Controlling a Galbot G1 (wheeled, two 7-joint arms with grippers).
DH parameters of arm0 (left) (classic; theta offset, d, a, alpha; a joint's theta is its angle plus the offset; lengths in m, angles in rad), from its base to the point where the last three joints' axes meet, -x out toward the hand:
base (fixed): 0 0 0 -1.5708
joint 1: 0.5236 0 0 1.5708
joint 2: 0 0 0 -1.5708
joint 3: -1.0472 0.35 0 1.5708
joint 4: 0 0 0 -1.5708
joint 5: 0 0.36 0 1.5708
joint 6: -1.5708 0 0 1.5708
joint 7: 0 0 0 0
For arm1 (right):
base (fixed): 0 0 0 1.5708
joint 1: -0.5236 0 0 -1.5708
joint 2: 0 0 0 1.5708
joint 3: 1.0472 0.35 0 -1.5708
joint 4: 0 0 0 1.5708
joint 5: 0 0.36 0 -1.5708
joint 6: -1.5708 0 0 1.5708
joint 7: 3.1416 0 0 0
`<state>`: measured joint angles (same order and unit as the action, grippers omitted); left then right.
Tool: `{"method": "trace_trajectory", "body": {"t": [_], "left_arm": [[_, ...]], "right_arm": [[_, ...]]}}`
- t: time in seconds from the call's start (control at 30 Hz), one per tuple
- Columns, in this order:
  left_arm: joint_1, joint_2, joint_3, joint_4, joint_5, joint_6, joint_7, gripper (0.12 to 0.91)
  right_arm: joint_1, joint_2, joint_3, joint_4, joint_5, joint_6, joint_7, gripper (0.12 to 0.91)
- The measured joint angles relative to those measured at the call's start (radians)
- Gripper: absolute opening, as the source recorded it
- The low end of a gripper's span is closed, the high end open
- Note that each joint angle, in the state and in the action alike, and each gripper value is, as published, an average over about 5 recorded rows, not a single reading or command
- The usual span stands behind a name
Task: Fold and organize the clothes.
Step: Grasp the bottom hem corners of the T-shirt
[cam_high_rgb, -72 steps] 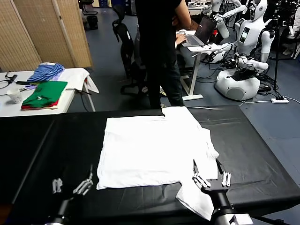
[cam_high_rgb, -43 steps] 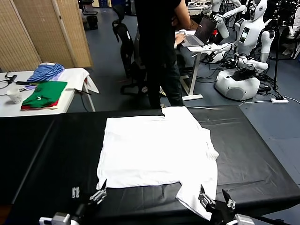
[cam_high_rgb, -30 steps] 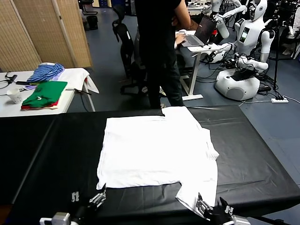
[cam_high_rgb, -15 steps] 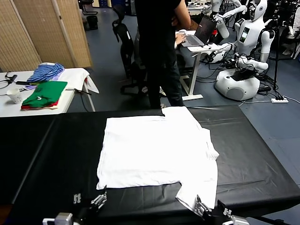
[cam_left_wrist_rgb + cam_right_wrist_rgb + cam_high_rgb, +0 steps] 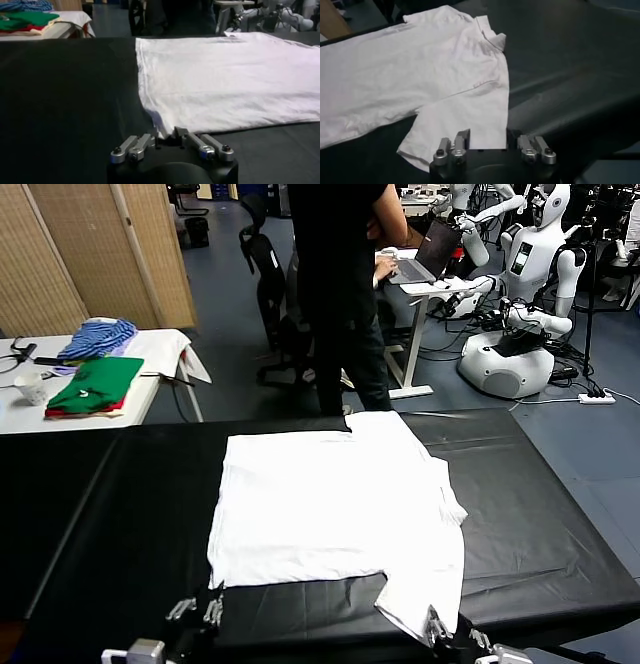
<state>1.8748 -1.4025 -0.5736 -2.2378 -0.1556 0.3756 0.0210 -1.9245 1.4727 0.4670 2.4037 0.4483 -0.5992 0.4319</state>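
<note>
A white T-shirt (image 5: 335,509) lies flat on the black worktop (image 5: 540,524); the left tool (image 5: 197,614) sits at its near corner, the right tool (image 5: 450,639) at its near sleeve.

Head view: high above the near edge of the black-covered desk (image 5: 120,514), facing forward and down, taking in the whole white T-shirt (image 5: 330,509) and the room beyond. Left wrist view: low, just behind the left end effector (image 5: 172,141), looking across the desk along the shirt's near corner, very close to the cloth. Right wrist view: just behind the right end effector (image 5: 487,145), angled down over the sleeve directly ahead of it. Shared by all three: the T-shirt on the desk.
</note>
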Motion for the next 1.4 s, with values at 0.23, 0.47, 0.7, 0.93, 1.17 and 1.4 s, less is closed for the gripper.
{"method": "trace_trajectory", "body": {"t": [0.23,0.47,0.7,0.93,1.17,1.4], "left_arm": [[-0.001,0.002,0.001,0.0,0.0,0.007,0.004,0.199],[-0.006,0.001,0.008,0.0,-0.002,0.015,0.008,0.145],[-0.009,0.002,0.008,0.0,-0.001,0.022,0.009,0.146],[0.002,0.016,-0.011,-0.02,0.009,0.056,0.004,0.146],[0.033,0.038,-0.032,-0.058,0.026,0.127,0.012,0.146],[0.069,0.061,-0.056,-0.115,0.026,0.229,0.02,0.146]], "right_arm": [[-0.001,0.0,0.002,0.002,0.007,-0.003,0.012,0.257],[-0.001,0.001,0.003,0.002,0.009,-0.004,0.013,0.168],[-0.002,-0.001,0.008,0.02,0.042,-0.031,0.03,0.142],[-0.017,-0.016,0.028,0.046,0.102,-0.098,0.073,0.141],[-0.055,-0.039,0.039,0.081,0.146,-0.137,0.119,0.141],[-0.085,-0.047,0.033,0.114,0.176,-0.137,0.13,0.141]]}}
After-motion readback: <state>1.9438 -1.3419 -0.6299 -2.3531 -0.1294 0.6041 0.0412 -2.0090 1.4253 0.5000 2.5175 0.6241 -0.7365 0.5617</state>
